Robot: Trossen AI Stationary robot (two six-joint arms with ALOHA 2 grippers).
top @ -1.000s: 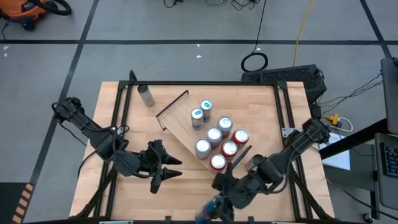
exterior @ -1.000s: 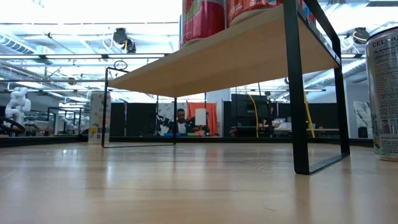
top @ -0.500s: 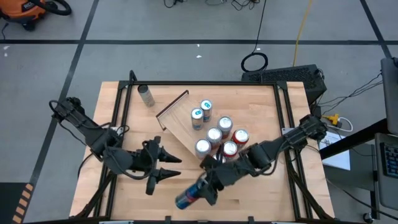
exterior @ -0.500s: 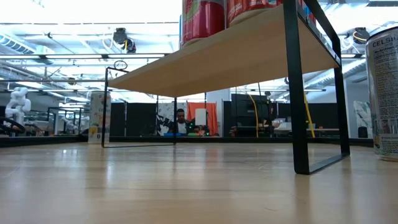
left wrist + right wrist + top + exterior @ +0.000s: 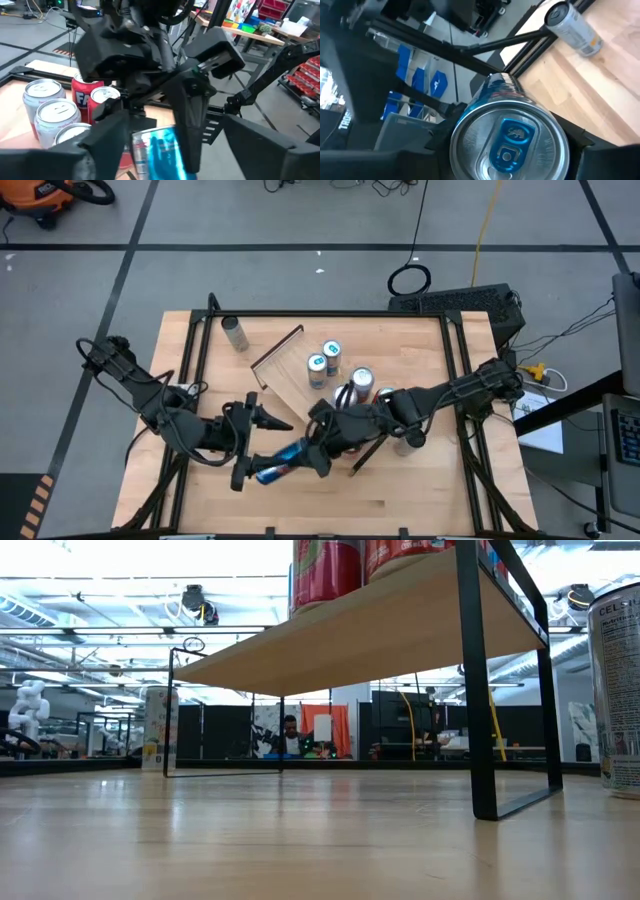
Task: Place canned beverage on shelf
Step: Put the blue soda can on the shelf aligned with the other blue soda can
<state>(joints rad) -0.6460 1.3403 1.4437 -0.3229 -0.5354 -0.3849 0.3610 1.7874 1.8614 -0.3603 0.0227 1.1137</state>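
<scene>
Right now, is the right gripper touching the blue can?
Touching. In the high view the right gripper is closed around the blue can, holding it sideways above the table.

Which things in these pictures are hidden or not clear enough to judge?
- Blue can, high view: whether the left claw touches it; the arms overlap there.
- Shelf, high view: its near end and some cans lie under the right arm.
- Blue can's label, right wrist view: only its top shows.
- Silver can, low view: cut off by the picture's edge.

Even overhead light, soft shadows; low view backlit, ceiling glare; wrist views close, perhaps motion-blurred.
</scene>
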